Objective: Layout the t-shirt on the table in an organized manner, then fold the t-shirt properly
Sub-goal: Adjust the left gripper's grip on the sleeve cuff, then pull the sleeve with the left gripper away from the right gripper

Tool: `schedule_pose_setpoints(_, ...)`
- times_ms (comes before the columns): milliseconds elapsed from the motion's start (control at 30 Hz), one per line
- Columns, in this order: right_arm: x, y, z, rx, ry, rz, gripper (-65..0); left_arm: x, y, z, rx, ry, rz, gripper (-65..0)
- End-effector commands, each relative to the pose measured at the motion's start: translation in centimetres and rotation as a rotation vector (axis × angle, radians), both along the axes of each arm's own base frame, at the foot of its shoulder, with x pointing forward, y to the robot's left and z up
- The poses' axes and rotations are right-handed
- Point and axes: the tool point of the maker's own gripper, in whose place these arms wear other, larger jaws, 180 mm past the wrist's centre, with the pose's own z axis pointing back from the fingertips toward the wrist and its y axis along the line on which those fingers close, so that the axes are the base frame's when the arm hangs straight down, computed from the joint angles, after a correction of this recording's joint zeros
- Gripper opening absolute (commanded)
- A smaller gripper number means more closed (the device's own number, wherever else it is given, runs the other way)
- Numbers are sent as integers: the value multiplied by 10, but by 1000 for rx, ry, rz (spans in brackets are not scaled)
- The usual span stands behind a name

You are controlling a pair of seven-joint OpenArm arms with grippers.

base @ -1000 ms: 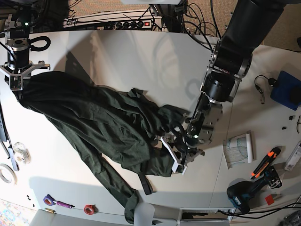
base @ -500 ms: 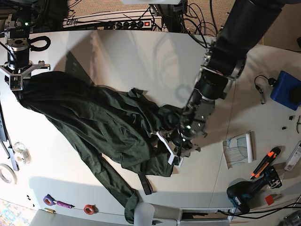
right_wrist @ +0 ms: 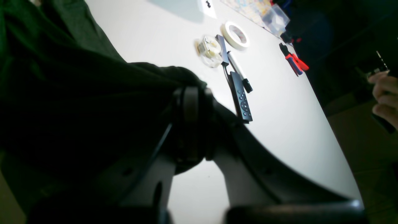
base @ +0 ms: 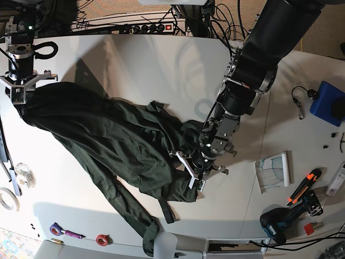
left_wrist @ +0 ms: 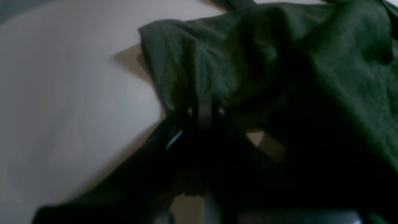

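- Left gripper (left_wrist: 202, 110) is clenching a bunched fold of the dark green t-shirt (base: 108, 140), with its jaws drawn together and cloth caught between them. From above, it is sitting low beside the crumpled hump at the garment's inner end.
- Over at the far side of the worktop (base: 161, 70), the right gripper (base: 18, 96) is clamping another part of the cloth. Its own camera is showing fabric wrapping right over the closed tips.
- Between those two holds the t-shirt is lying in a slanted band across the worktop. It is twisted and heaped rather than flat, and one long strip is trailing toward the near edge.
- To my eye, the arms are gripping opposite ends so they can draw the bundle apart. The right one seems to be acting as the anchor while the left one is working the crumpled part open.
- I would say the laying-out is only partly done, and no folding is happening yet.
- A tape roll (right_wrist: 235, 35) and a slim remote (right_wrist: 241, 99) are lying near the right gripper, apart from the cloth. Dragging the fabric that way could sweep them along.
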Motion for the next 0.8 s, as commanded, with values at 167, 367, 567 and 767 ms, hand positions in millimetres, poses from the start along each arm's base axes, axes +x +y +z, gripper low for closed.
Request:
schedule_pose_setpoints(167,4,1,17,-33,-53,17,-650,2,5,16,-57,15,-140,-650)
schedule_pose_setpoints(367,4,1,17,-33,-53,17,-650,13,34,65,-148,-51,-181,-650)
schedule_pose_setpoints(567,4,1,17,-33,-56,18,-650,10,39,142,-181,-165,-327,-650)
schedule_pose_setpoints(767,4,1,17,-33,-55,17,-650,-6,36,201,-193,-254,-427,-650)
